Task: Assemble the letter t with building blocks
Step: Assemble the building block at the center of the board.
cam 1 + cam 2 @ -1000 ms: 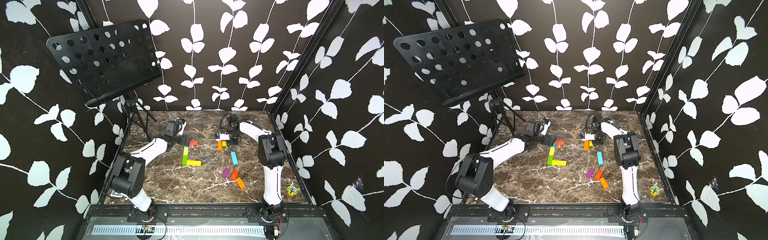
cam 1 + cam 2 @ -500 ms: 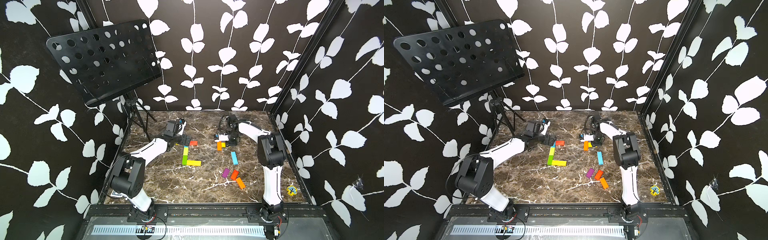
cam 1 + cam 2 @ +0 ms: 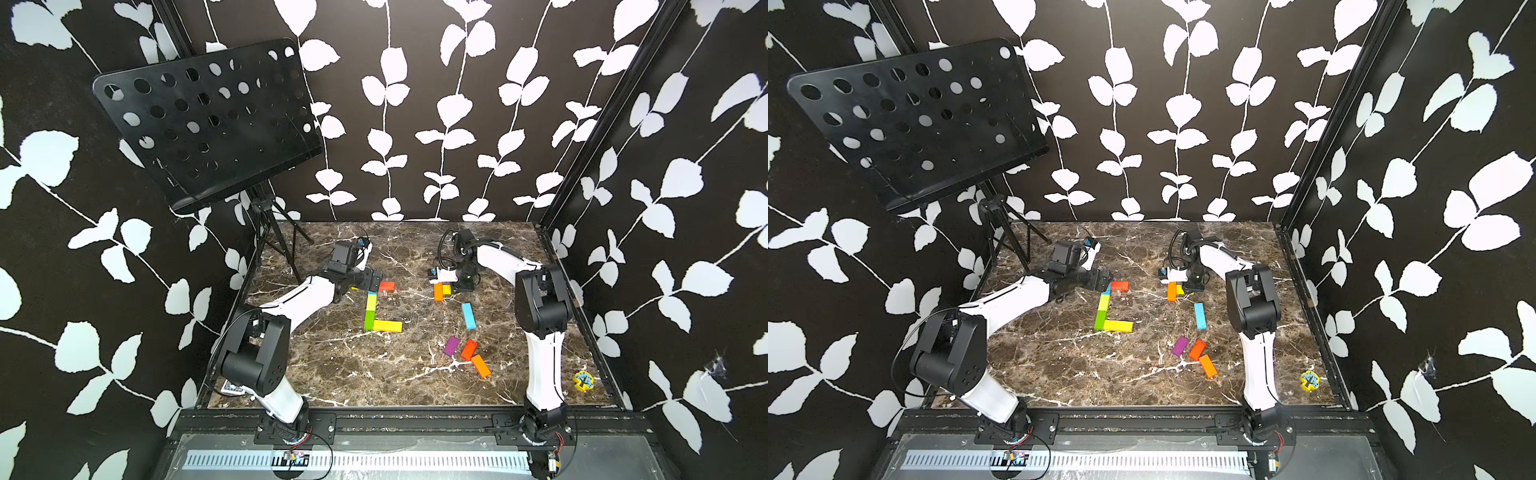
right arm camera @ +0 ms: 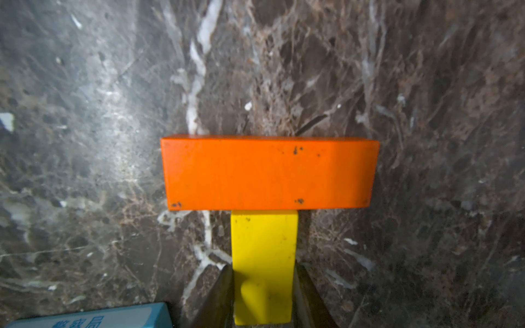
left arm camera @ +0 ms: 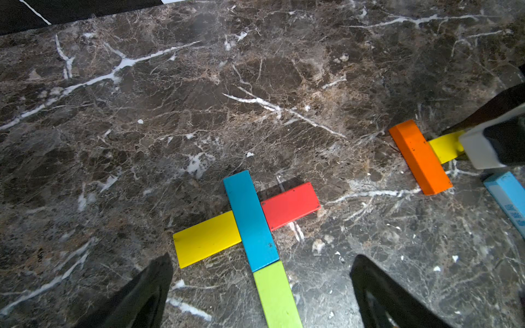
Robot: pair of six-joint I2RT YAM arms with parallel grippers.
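A partly built letter t lies left of centre: a blue block (image 5: 250,218) over a green block (image 5: 277,295) as the stem, with a red block (image 5: 289,206) and a yellow block (image 5: 207,240) as the crossbar. A yellow foot block (image 3: 387,326) shows in a top view. My left gripper (image 5: 261,259) hovers open over the stem, touching nothing. To the right, my right gripper (image 4: 262,267) is shut on a short yellow block (image 4: 264,241) lying on the table. That block's end butts against the side of an orange block (image 4: 270,173).
Loose blocks lie front right: light blue (image 3: 468,316), purple (image 3: 451,345), red-orange (image 3: 468,349) and orange (image 3: 481,365). A small yellow object (image 3: 584,381) sits near the right front corner. A black music stand (image 3: 208,124) stands at the back left on a tripod (image 3: 270,241). Walls enclose the table.
The right wrist has shifted very slightly by the orange block. The left arm and the other blocks have not moved.
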